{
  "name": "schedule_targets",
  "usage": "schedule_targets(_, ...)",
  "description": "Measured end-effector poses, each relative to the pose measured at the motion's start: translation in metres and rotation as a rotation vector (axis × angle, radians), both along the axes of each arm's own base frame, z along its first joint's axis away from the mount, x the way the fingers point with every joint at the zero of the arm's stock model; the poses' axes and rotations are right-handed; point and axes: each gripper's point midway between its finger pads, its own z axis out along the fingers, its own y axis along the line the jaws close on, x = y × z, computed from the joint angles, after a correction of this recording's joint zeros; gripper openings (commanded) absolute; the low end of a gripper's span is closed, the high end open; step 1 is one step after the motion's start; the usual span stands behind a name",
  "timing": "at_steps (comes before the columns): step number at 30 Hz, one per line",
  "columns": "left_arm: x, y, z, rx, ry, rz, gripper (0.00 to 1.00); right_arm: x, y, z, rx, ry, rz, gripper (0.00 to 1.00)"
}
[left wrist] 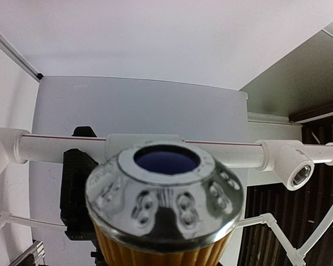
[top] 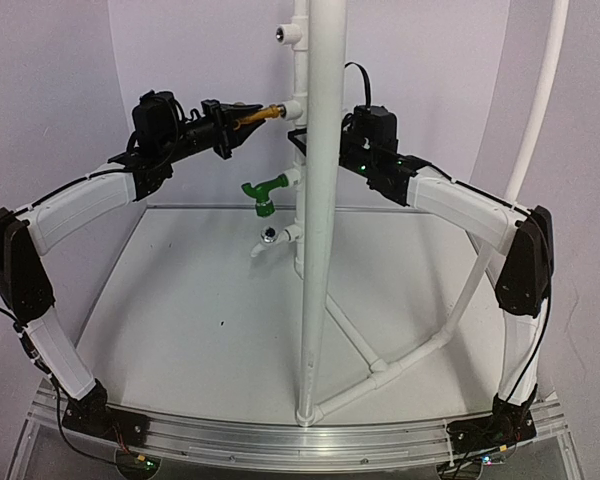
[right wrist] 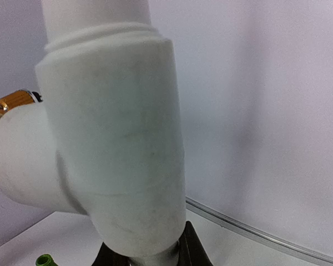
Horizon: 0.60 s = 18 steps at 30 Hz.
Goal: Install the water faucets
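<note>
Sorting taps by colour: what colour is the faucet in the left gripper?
Brass-gold faucet; top external view.

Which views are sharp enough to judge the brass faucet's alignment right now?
Top view: sharp, evenly lit, brass faucet small. Left wrist: its knob fills the lower middle of the frame, blurred, with mirror reflections. Right wrist: white fitting looms close, soft; only a brass sliver shows.
</note>
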Motion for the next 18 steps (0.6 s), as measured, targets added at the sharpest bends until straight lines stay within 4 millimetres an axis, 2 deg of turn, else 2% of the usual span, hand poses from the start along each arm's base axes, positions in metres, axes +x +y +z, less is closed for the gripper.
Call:
schedule_targets(7, 0.005, 0.005, -0.023, 0.025, 0.061, 0.048, 0.00, -0.001, 0.002, 0.000, 0.002, -0.005, 0.003, 0.00)
schedule_targets(18, 0.007, 0.006, -0.024, 0.044, 0.047, 0.073, 0.00, 0.000, 0.002, 0.000, 0.008, -0.013, 0.000, 0.00)
